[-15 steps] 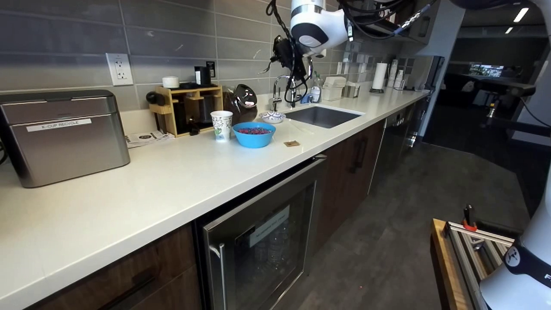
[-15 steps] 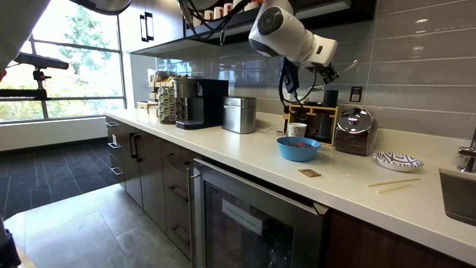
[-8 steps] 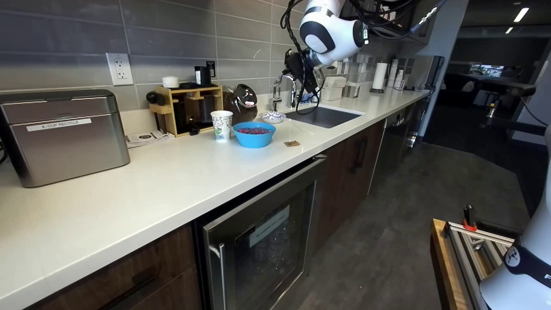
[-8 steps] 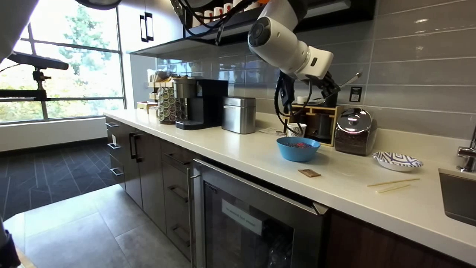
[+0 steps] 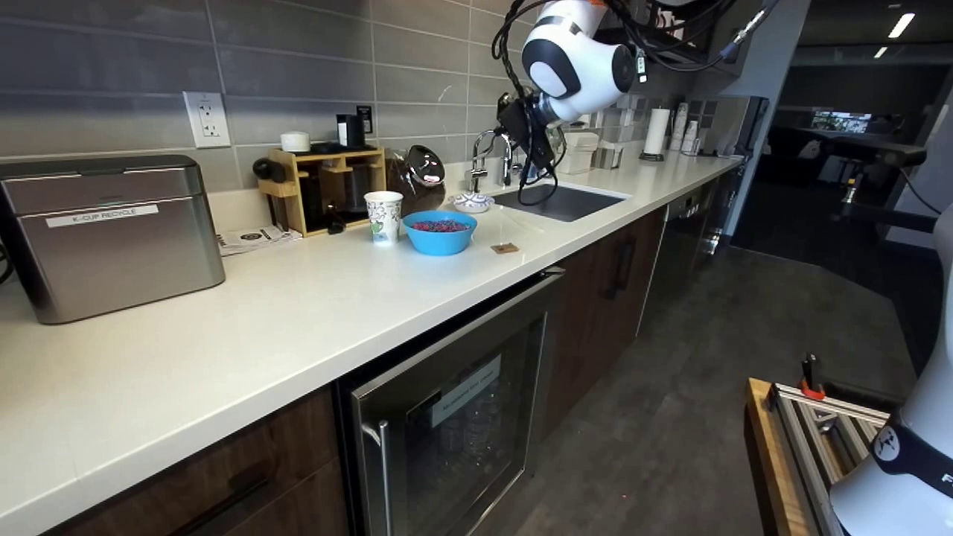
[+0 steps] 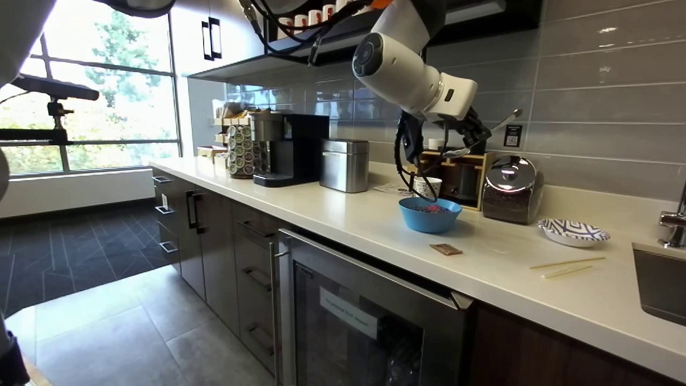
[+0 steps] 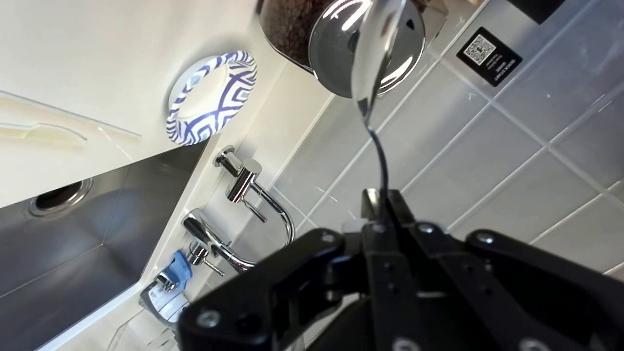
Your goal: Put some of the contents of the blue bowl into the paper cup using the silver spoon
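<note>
The blue bowl [image 5: 439,240] stands on the counter, also in an exterior view [image 6: 429,220]; its dark reddish contents [image 5: 444,225] show inside. The white patterned paper cup [image 5: 383,219] stands upright beside it; a cable partly covers the cup [image 6: 427,187] in an exterior view. My gripper [image 7: 385,200] is shut on the silver spoon [image 7: 369,73], whose bowl end points away from the fingers. In an exterior view the gripper [image 6: 482,131] is high above the counter, with the spoon [image 6: 506,119] tilted upward. No contents show on the spoon's visible side.
A wooden organizer [image 6: 490,161] and a dark jar [image 6: 512,190] stand by the wall. A patterned paper bowl [image 7: 212,100], thin sticks [image 6: 568,262] and a packet [image 6: 446,249] lie on the counter. The sink [image 7: 122,219] and faucet [image 7: 243,180] are near. Loose cables hang from the arm.
The gripper with the spoon has moved down, and rightward in an exterior view; the motion slowed in the last half second. The hanging cable dropped lower. The bowl and cup have not moved.
</note>
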`<state>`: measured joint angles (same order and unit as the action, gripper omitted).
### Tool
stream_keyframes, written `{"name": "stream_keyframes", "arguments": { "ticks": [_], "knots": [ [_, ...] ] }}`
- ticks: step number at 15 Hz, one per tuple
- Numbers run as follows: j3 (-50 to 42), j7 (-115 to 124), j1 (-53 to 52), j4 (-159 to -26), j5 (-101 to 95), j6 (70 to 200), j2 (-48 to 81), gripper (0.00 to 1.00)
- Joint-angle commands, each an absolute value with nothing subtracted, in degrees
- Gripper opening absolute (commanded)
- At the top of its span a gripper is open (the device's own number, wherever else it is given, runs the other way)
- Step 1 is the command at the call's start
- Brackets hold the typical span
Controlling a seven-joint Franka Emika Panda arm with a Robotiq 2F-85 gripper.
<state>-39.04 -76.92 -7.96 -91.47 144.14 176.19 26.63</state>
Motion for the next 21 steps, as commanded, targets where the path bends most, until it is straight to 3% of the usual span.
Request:
{"name": "stream_keyframes", "arguments": {
  "ticks": [1,7,14,21],
  "knots": [
    [-42.96,-75.09,-10.02,-89.29,144.14,176.17,29.76,0.00],
    [-52.75,-65.32,-18.21,-88.95,144.12,175.41,37.17,0.00],
    [-69.85,-48.22,-32.56,-90.09,144.12,174.51,55.18,0.00],
    [-74.50,-36.68,-38.75,-93.02,144.10,175.85,71.23,0.00]
  ]
}}
